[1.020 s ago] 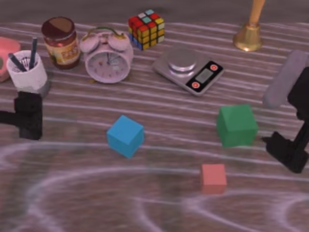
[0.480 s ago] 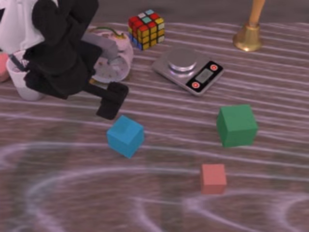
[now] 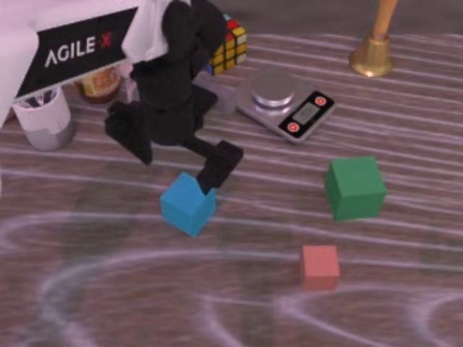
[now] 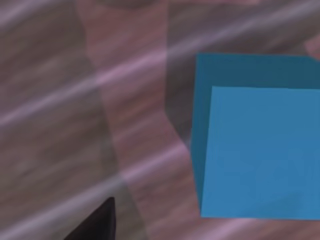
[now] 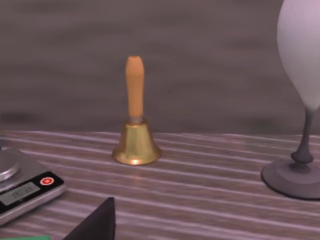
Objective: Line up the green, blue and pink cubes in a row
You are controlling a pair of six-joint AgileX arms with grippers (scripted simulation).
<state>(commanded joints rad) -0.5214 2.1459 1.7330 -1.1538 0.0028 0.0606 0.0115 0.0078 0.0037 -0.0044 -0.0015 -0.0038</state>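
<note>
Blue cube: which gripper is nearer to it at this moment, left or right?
Left. The left gripper hangs right at the blue cube, over its far edge. The right gripper does not show in the top view, so it is farther off.

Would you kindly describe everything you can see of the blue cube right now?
The blue cube is a plain matte bright blue block with no markings. It rests on the striped wood-look table, left of centre, turned so one corner points toward the near edge. The left claw hangs just above its far right corner; whether it touches is unclear. The green cube and pink cube sit apart to its right.
</note>
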